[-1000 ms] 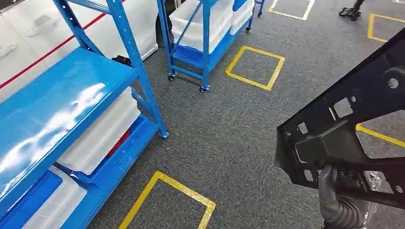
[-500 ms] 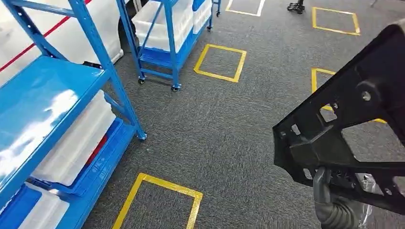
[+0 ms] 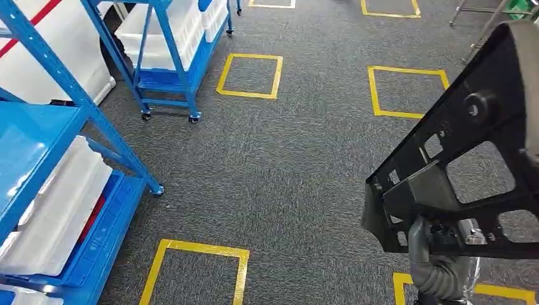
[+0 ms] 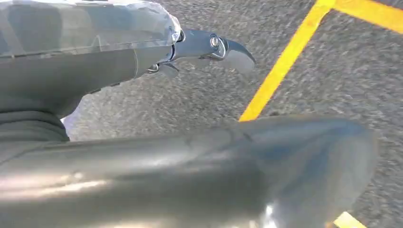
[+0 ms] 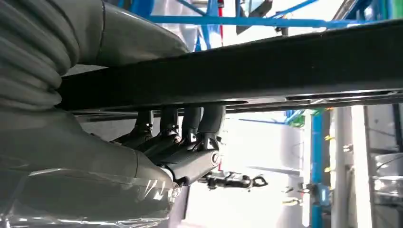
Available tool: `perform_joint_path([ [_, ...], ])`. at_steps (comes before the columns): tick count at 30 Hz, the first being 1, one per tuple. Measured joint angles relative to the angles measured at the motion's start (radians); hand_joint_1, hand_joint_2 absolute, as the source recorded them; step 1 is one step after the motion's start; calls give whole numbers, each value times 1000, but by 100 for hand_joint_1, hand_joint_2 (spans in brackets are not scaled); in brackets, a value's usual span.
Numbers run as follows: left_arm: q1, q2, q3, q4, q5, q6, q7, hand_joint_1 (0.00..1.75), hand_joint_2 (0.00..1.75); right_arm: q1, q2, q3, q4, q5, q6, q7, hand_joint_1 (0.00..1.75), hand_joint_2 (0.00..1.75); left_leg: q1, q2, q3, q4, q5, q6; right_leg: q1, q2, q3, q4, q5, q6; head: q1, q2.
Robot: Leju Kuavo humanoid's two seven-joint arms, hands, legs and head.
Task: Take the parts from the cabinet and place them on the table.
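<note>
- Blue rack [image 3: 38, 146] sits well left of the black part [image 3: 467, 159]; rack and floor squares have slid left in the head view since 1 s ago, so the camera is turning, not the things.
- Left hand [image 4: 209, 47]: empty, whether spread I cannot tell.
- Right hand [image 3: 427, 244] grips the part's lower edge, fingers [image 5: 190, 128] wrapped under it. Risk: one-handed hold on a long part, which could swing or slip mid-turn.
</note>
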Motion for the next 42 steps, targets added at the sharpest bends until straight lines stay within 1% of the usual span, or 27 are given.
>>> perform_joint_path([
  [2,2,-2,2,0,1,18,9,0,0,0,0,17,23,6,-4,0,175,175,0,-1,12,-24,43,3,1,32,-5,4,4,4,0,0],
  [4,1,-6,5,0,-1,48,26,0,0,-6,0,36,42,10,-7,0,175,175,2,-20,91,-190,133,8,1,60,-7,11,6,7,0,0],
  [5,2,-7,8,0,-2,62,32,0,0,-11,1,47,55,11,-8,0,175,175,7,-83,129,-277,156,12,-1,72,-11,14,7,10,0,0],
  [6,2,-9,11,0,-3,75,41,0,0,-17,1,53,63,12,-9,1,175,175,9,-119,133,-297,147,11,5,83,-19,22,10,18,0,0],
  [10,-6,-28,18,0,-21,163,84,0,0,-47,2,89,116,25,-8,1,175,175,7,-69,131,-305,164,32,-1,137,-37,9,34,54,0,0],
  [12,-10,-48,18,0,-36,213,116,0,0,-71,2,115,154,34,-5,1,175,175,8,-34,126,-318,179,49,2,34,-70,70,-18,49,2,0],
  [13,-7,-55,17,0,-41,221,122,0,0,-83,2,127,171,38,-5,2,175,175,4,-18,122,-318,181,50,3,7,-102,138,-60,52,2,0],
  [15,-6,-66,17,0,-49,236,138,0,0,-100,2,148,198,44,-4,2,175,175,0,15,114,-315,181,51,0,-10,-164,284,-122,57,2,0],
  [16,-5,-70,17,0,-55,249,149,0,0,-110,1,160,217,46,-4,2,175,175,-1,31,113,-315,181,51,0,-13,-172,311,-126,58,2,0],
  [17,-6,-75,17,0,-63,265,158,0,0,-119,2,172,238,47,-3,2,175,175,-2,47,112,-314,181,51,-1,-17,-151,286,-103,58,2,0],
  [19,-9,-86,16,0,-68,279,162,0,0,-133,1,189,258,50,-1,2,175,175,-4,68,115,-314,179,49,1,-35,-56,129,-29,52,2,0],
  [20,-10,-93,16,0,-69,283,163,0,0,-142,2,196,266,51,-1,2,175,175,-5,78,119,-314,178,46,5,-74,3,33,2,44,2,0],
  [21,-9,-99,16,0,-69,285,163,0,0,-154,2,203,273,51,-1,2,175,175,-10,87,119,-313,175,43,19,-112,18,-2,-16,36,2,0],
  [25,-12,-111,16,-3,-61,287,153,0,0,-177,1,227,304,47,0,1,175,175,-12,128,126,-314,172,24,22,-61,6,-10,-1,16,2,0],
  [26,-12,-112,16,-6,-57,287,151,0,0,-180,1,231,311,47,0,1,175,175,-8,107,122,-303,159,17,9,-51,13,-19,6,10,2,0],
  [27,-11,-113,16,-8,-51,287,149,0,0,-188,1,239,318,47,-1,-1,175,175,-7,50,109,-270,135,13,9,-40,12,-21,10,3,2,0],
  [28,-9,-113,17,-8,-49,287,146,0,0,-198,2,244,327,46,-3,1,175,175,-3,16,77,-198,92,12,9,-30,8,-21,12,0,2,0],
  [30,-7,-113,18,-8,-42,287,144,0,0,-204,3,253,342,46,-3,0,175,175,-1,0,-4,-23,17,8,10,-3,5,-19,13,-2,1,0],
  [31,-6,-113,18,-8,-39,288,142,0,0,-204,3,256,348,45,-4,0,175,175,-1,0,-24,17,13,6,10,9,4,-17,13,-2,1,0],
  [32,-5,-113,19,-9,-30,287,135,0,0,-205,3,258,355,45,-5,1,175,175,0,0,-23,9,35,6,10,23,4,-14,13,-2,1,0],
  [34,-3,-113,26,-12,-18,283,119,0,0,-209,3,269,369,44,-10,1,175,175,6,-9,41,-136,128,6,8,56,5,-6,11,2,1,0],
  [35,-2,-113,29,-13,-8,276,110,0,0,-210,3,272,373,42,-15,1,175,175,11,-35,81,-226,173,5,7,70,4,-1,9,7,1,0],
  [36,-2,-113,35,-13,-4,268,102,0,0,-212,3,275,375,41,-20,0,175,175,19,-103,102,-271,168,5,6,79,-2,4,7,13,2,0],
  [37,-1,-116,42,-14,2,265,98,0,0,-217,3,277,378,41,-22,2,175,175,19,-111,99,-286,167,7,9,94,-12,16,8,20,2,0],
  [40,-2,-116,45,-17,7,263,93,0,0,-216,3,280,383,41,-22,1,175,175,9,-76,100,-283,173,23,1,130,-25,6,22,46,2,0],
  [41,-2,-119,47,-18,7,263,91,0,0,-216,2,280,383,41,-22,1,175,175,17,-58,101,-295,181,35,-2,129,-29,11,19,50,2,0],
  [42,-1,-119,49,-19,8,259,89,0,0,-216,2,280,384,41,-23,0,175,175,14,-45,102,-300,185,40,6,57,-39,34,-1,51,3,0],
])
